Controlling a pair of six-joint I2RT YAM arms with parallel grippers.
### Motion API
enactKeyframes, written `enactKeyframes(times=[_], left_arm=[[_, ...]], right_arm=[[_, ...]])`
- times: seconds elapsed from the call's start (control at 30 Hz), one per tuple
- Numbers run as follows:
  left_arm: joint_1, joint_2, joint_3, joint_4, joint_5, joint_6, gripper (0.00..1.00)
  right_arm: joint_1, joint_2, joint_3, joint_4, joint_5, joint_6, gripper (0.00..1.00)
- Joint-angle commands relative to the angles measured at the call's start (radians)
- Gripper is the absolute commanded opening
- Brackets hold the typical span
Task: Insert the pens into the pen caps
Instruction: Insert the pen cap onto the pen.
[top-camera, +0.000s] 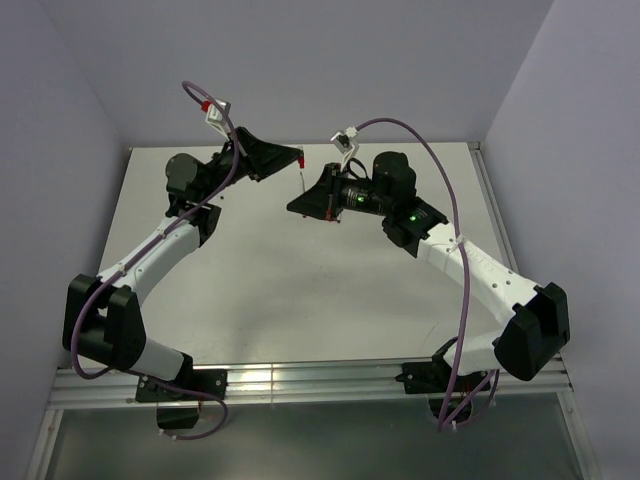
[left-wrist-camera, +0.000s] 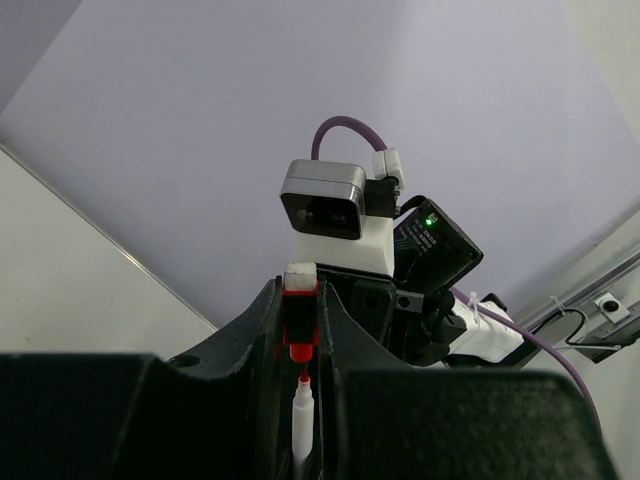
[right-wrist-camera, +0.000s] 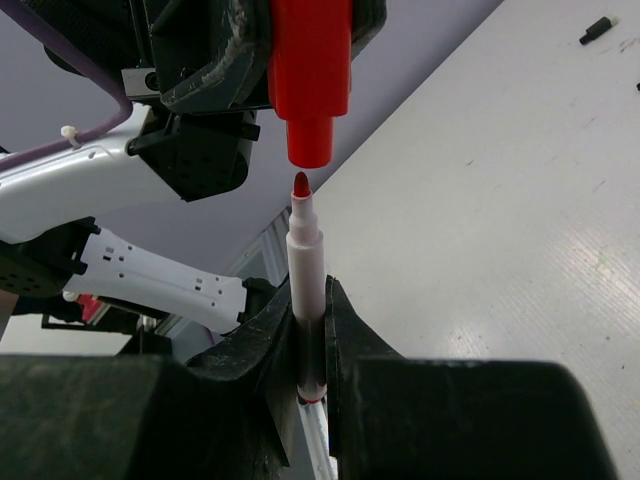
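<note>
While my left gripper (top-camera: 292, 158) clamps the red pen cap (right-wrist-camera: 310, 70) and my right gripper (right-wrist-camera: 311, 330) pinches the white pen (right-wrist-camera: 305, 270) just beneath, tip outside, I judge insertion is next: a straight, centred push.

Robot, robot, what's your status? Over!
Left gripper shut on red cap. Right gripper shut on pen. Tip just short of cap, not in yet. Nothing between them.

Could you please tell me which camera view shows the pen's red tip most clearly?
The right wrist view: the red tip sits large and sharp just below the red cap. The left wrist view shows it small between dark fingers; the top view is too distant to make it out.
</note>
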Motion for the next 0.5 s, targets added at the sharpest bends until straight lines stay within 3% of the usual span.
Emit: enactKeyframes(times=[0.0,0.47], left_arm=[[-0.005,-0.035,0.032,0.054,0.026,0.021,0.0],[-0.009,-0.07,0.004,-0.003,0.034,0.06,0.0]], right_arm=[[0.004,-0.003,0.057,0.011,0.007,-0.013,0.0],[0.003,-0.027,0.058,-0.014,0.025,-0.033,0.0]])
